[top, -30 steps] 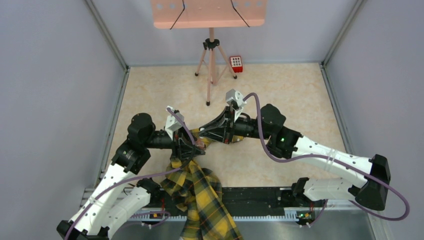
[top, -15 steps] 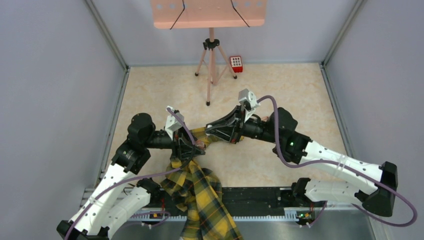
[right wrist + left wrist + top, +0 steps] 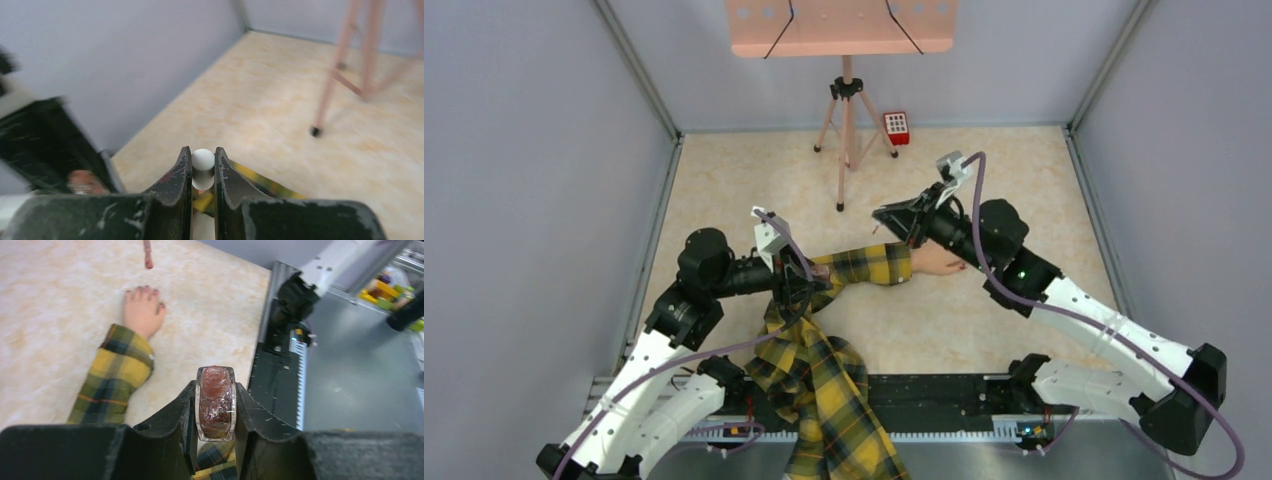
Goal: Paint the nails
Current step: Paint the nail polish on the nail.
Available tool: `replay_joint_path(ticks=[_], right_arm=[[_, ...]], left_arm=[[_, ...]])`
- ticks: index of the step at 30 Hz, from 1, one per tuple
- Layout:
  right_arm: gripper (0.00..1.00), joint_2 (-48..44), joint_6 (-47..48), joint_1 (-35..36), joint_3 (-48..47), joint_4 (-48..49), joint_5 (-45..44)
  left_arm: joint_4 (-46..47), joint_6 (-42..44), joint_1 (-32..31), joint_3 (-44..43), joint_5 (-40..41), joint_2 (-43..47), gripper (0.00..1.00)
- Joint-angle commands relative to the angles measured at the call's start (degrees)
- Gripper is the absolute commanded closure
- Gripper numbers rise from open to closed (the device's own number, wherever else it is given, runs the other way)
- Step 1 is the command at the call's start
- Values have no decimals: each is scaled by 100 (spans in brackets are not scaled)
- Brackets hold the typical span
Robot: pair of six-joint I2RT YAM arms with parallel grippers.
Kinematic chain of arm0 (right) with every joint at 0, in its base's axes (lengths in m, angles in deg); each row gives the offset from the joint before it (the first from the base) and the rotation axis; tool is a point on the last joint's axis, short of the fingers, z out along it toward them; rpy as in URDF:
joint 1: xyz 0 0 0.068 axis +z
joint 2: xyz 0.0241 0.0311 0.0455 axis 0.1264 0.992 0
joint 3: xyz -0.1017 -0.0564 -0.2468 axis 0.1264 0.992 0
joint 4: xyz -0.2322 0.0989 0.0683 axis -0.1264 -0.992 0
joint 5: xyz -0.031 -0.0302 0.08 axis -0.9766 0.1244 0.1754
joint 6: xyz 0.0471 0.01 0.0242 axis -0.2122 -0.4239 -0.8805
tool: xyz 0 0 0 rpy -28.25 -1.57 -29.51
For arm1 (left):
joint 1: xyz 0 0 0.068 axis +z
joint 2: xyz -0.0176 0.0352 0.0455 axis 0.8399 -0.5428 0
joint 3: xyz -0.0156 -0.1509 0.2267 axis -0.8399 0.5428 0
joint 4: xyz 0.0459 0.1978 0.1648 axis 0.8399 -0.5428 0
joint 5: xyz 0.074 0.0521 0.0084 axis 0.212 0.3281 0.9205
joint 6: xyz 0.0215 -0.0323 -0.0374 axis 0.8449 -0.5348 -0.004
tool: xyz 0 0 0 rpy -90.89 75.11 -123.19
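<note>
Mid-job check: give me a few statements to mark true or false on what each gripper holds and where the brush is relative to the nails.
1. The left gripper is shut on the polish bottle. True.
2. The right gripper is open and empty. False: it is shut on the white cap of the brush.
3. The brush tip is touching a nail. False: in the left wrist view it hangs apart from the nails, beyond the fingertips.
4. The hand lies on the table, with the plaid sleeve on its wrist. True.
5. The red box stands by the tripod. True.
</note>
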Motion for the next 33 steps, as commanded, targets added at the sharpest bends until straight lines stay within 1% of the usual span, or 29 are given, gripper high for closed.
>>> replay_joint_path(ticks=[1,3,5,7,9,13,16,18,21,24,30,33], right_arm=[[100,-271,-733,-1019,501,-661,-505],[100,-412,-824,-1300,782,-934,-957],[100,-500,-812,-1501,1069,-1054,-1356],[100,-546,-815,-1806,1375,-1205,-1582],[100,-527,-961,-2183,1690,-1210,-1543],[100,-470,-1439,-2953,2275,-903,-1472],[100,-472,-2010,-3201,2634,-826,-1919],[100,-464,-2449,-3222,2757,-989,-2432],[100,-469,-2890,-3223,2934,-1035,-2804],[100,-511,-3514,-3227,2994,-1445,-3303],[100,-824,-3959,-3222,3229,-1524,-3819],[100,-894,-4061,-3229,3306,-1441,-3867]], left_arm=[[-99,144,17,-171,1579,125,100],[-156,200,13,-138,2277,172,100],[-225,254,20,-127,2800,199,100],[-264,285,14,-122,3151,200,100],[-291,313,19,-96,3336,150,100],[-365,340,15,-121,3404,-34,100],[-328,351,17,-89,3384,-96,100],[-314,349,18,-73,3396,-132,100],[-357,328,22,-112,3363,-225,100],[-347,297,19,-123,3264,-248,100],[-345,277,15,-101,3223,-203,100],[-327,270,20,-92,3167,-164,100]])
